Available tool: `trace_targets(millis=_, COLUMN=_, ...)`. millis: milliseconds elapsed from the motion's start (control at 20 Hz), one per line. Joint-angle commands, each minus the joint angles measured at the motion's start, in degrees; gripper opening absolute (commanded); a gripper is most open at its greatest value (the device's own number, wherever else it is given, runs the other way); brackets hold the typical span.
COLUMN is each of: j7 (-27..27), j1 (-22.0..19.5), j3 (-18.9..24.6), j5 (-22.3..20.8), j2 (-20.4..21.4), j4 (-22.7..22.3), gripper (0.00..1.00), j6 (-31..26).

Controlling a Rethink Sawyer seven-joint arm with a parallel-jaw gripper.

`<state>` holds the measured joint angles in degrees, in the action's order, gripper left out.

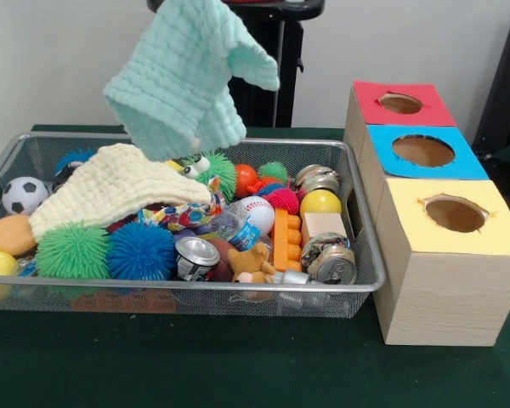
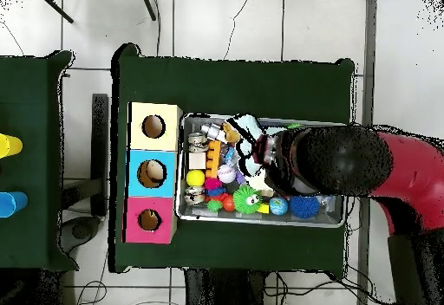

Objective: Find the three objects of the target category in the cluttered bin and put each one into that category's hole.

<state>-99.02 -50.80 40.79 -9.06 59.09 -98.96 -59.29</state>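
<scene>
Mint green cloth (image 1: 191, 76) hangs lifted clear above the wire bin (image 1: 370, 255), at about 11 o'clock from the bin's centre in the front view; its top runs out of frame, so the gripper is hidden there and I cannot tell how the jaws stand. Overhead, the red and black arm (image 2: 364, 167) covers the bin's 3 o'clock half. A cream cloth (image 1: 110, 187) lies on the clutter at 9 o'clock, with crushed cans (image 1: 327, 255) at 4 o'clock, beside the red, blue and yellow hole boxes (image 1: 442, 255).
</scene>
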Motion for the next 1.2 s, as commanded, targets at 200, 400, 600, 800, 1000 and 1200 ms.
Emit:
trace_targets(millis=200, j7=8.23, j1=-0.67, j3=2.49, j5=-2.47, j2=-3.61, j4=-8.19, gripper=0.00, j6=4.43)
trace_targets(millis=400, j7=8.47, j1=-1.41, j3=2.73, j5=-2.92, j2=-4.85, j4=-9.08, gripper=0.00, j6=6.60)
trace_targets(millis=600, j7=8.48, j1=-1.69, j3=2.61, j5=-3.64, j2=-5.58, j4=-9.42, gripper=0.00, j6=7.87)
trace_targets(millis=800, j7=8.23, j1=-1.87, j3=2.70, j5=-3.88, j2=-5.79, j4=-9.75, gripper=0.00, j6=8.36)
trace_targets(millis=1000, j7=8.28, j1=-2.51, j3=3.07, j5=-3.95, j2=-6.05, j4=-10.36, gripper=0.00, j6=8.95)
trace_targets(millis=1200, j7=9.28, j1=-3.34, j3=3.51, j5=-3.78, j2=-6.12, j4=-9.83, gripper=0.00, j6=7.36)
